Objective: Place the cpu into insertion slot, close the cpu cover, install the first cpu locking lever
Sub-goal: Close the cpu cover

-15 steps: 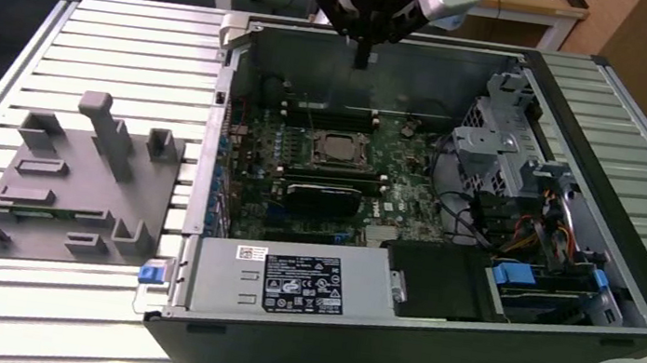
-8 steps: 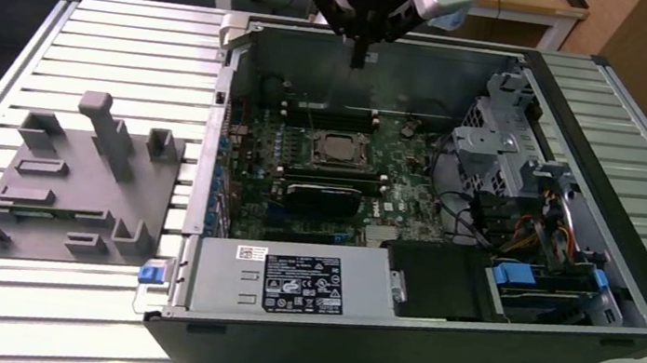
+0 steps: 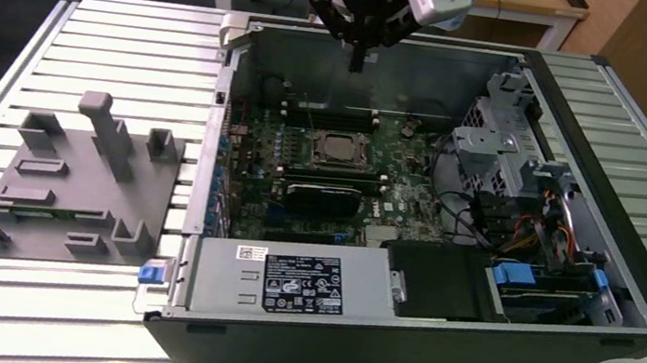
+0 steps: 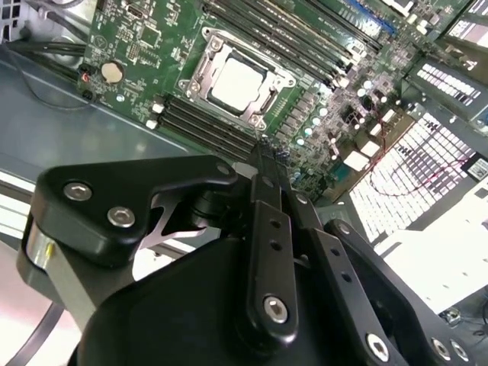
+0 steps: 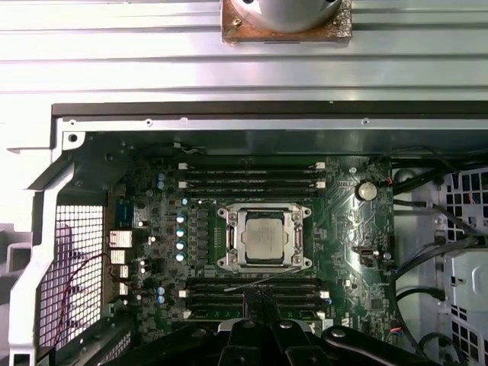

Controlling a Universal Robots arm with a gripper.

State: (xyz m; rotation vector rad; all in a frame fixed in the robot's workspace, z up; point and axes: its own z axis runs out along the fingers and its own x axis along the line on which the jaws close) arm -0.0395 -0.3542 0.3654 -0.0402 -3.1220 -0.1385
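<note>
The cpu (image 3: pixel 334 148) (image 4: pixel 238 82) (image 5: pixel 263 236), a dull silver square, lies flat in the insertion slot on the green motherboard, which hides the slot. The silvery cpu cover (image 5: pixel 229 238) (image 4: pixel 200 65) lies down around it as a frame. A thin metal lever (image 5: pixel 274 277) slants along one side of the socket. My gripper (image 3: pixel 358 59) (image 4: pixel 263 149) (image 5: pixel 259 293) hangs well above the board, over the memory slots near the case's back wall. Its fingers are shut together with nothing between them, and it is apart from the socket.
The open computer case (image 3: pixel 583 112) lies on a slatted metal table. The power supply (image 3: pixel 285 280) and drive bays (image 3: pixel 542 285) fill the near side. Long black memory slots (image 5: pixel 252 179) flank the socket. A grey fixture block (image 3: pixel 73 177) stands at the exterior view's left.
</note>
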